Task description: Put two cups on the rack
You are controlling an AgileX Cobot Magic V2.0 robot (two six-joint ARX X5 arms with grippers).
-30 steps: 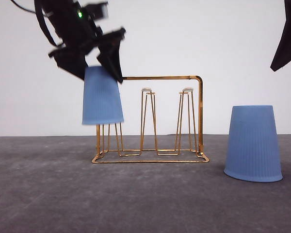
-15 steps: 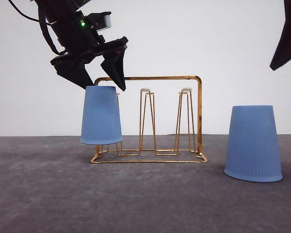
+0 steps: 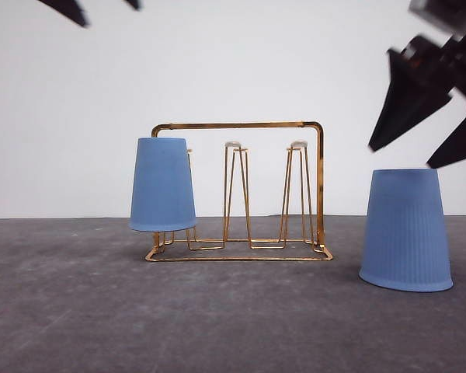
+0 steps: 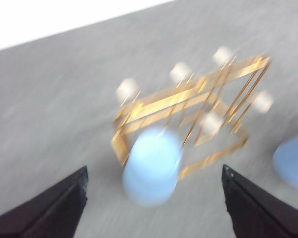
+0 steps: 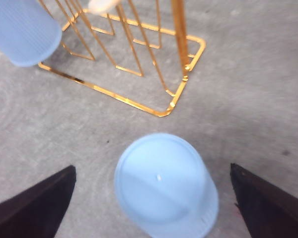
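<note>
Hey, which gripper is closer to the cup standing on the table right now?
The right gripper. It hangs open just above the upside-down cup on the table, fingers either side. The left gripper is open, high above the rack and the cup on the rack.

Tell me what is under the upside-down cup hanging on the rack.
The cup on the rack sits inverted over the leftmost prongs of the rack. Below its rim, gold wire legs run down to the rectangular base. The prong tips inside are covered by the cup.
</note>
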